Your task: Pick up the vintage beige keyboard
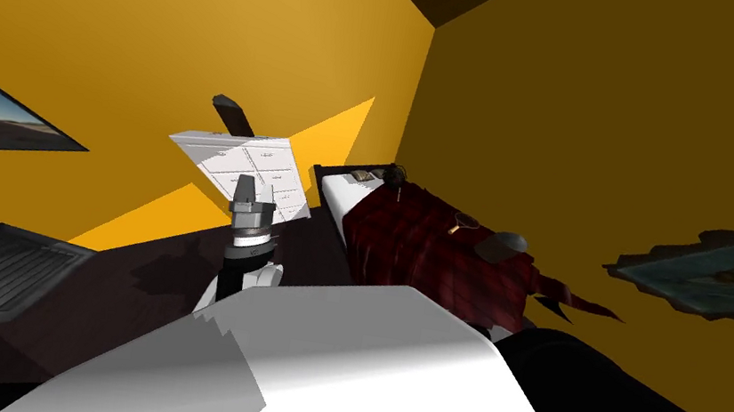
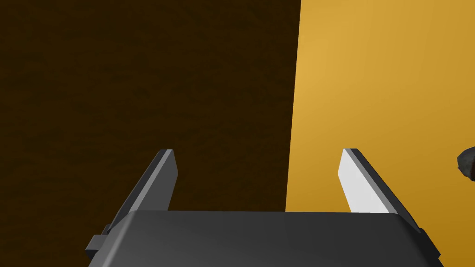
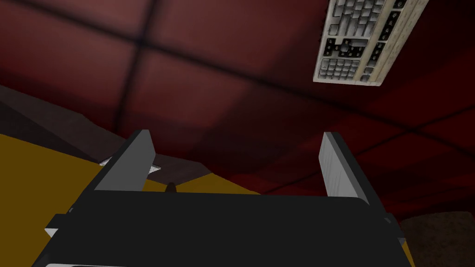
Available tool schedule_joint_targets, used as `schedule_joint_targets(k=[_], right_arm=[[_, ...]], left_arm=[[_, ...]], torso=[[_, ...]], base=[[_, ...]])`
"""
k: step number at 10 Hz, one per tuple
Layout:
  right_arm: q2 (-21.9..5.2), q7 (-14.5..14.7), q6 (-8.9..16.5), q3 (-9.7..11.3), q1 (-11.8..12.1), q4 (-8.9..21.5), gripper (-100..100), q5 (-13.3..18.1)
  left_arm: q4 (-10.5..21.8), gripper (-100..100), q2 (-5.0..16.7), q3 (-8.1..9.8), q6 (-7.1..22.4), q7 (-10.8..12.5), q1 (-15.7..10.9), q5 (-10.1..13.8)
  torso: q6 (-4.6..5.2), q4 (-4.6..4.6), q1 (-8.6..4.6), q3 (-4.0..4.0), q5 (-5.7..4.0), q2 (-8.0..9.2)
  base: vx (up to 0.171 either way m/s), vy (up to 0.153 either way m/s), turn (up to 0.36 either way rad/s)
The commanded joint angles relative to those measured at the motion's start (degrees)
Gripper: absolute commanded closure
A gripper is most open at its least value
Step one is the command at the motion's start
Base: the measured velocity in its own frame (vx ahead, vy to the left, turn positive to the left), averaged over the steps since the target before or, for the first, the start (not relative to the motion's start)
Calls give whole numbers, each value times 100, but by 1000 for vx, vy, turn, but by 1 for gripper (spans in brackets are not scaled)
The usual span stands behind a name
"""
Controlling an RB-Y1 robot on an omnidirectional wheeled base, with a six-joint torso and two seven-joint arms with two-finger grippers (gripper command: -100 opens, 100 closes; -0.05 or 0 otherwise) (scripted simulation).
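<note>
Spread right tool (image 3: 234,139) over red blanket (image 3: 208,83), beige keyboard (image 3: 366,41) beyond fingertips, untouched. Spread left tool (image 2: 257,150) mid-frame in head view, before white drawers (image 1: 271,169).

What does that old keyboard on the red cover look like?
The keyboard is a worn beige slab with rows of pale grey keys and some dark ones. It lies flat on the dark red checked cover, one end out of frame. Only the cover touches it; the open right tool is apart.

Yellow walls (image 1: 158,17), white dresser (image 1: 262,171), bed (image 1: 338,195) with red plaid blanket (image 1: 430,253), dark floor (image 1: 168,265)
</note>
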Motion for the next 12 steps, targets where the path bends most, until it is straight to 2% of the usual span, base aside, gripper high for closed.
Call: schedule_joint_targets(k=[1,2,3,5,6,7,8,9,12], right_arm=[[-76,-203,75,70,109,-1,-100,-121],[-51,-275,89,155,91,62,-100,-194],[59,-386,83,326,40,146,-100,-322],[243,-447,42,488,-25,174,-100,-418],[345,-457,16,555,-55,170,-100,-448],[273,-462,29,492,6,138,-100,-403],[283,-474,26,498,8,130,0,-403],[456,-350,-55,506,-66,348,-100,-371],[747,-145,-189,521,-189,709,-100,-319]], left_arm=[[0,0,0,0,0,0,0,0],[0,0,0,0,0,0,0,0],[0,0,0,0,0,0,0,0],[0,0,0,0,0,0,1,0],[0,0,0,0,0,0,1,0],[0,0,-1,0,0,0,1,0],[0,0,-1,0,0,0,0,0],[0,0,-1,0,0,0,0,0],[0,0,-1,0,0,0,0,0]], torso=[[0,0,0,0,0,0],[1,-2,-2,-5,1,-7],[2,-2,2,-3,0,-4],[4,-2,11,-5,1,-8],[5,-2,23,-3,4,-4],[7,-1,35,0,7,1],[8,2,38,9,10,18],[8,6,38,17,10,31],[9,8,28,22,7,40]], base=[[130,-80,258],[112,-72,261],[122,-78,270],[116,-41,160],[96,0,59],[42,4,5],[8,0,0],[7,-12,11],[4,-25,9]])
